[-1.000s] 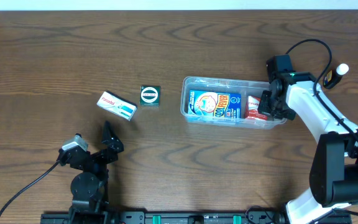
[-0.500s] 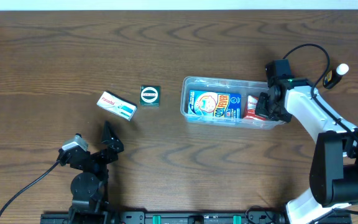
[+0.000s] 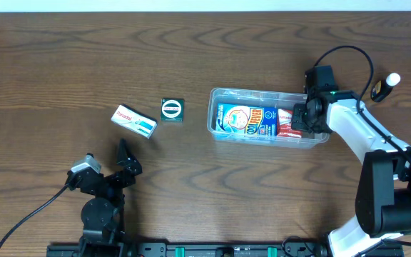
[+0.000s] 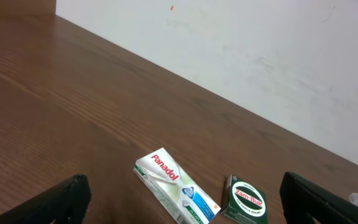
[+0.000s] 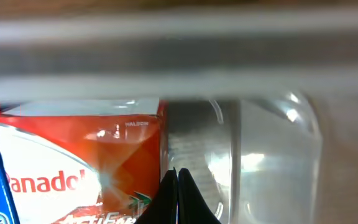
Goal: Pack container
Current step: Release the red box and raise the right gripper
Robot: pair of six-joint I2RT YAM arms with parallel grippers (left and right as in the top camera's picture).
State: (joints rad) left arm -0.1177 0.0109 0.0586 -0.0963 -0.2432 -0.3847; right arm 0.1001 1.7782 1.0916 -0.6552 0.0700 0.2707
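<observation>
At the tips of the right gripper (image 3: 307, 118), whose fingers are pressed together on nothing, sits one end of the container (image 3: 255, 91), a red carton (image 5: 73, 168) just beside them inside. Thin clear plastic: probably light, slick, somewhat flexible; its rim looks the surest hold. Left gripper (image 3: 125, 158) gapes wide, empty, well apart from it.
</observation>
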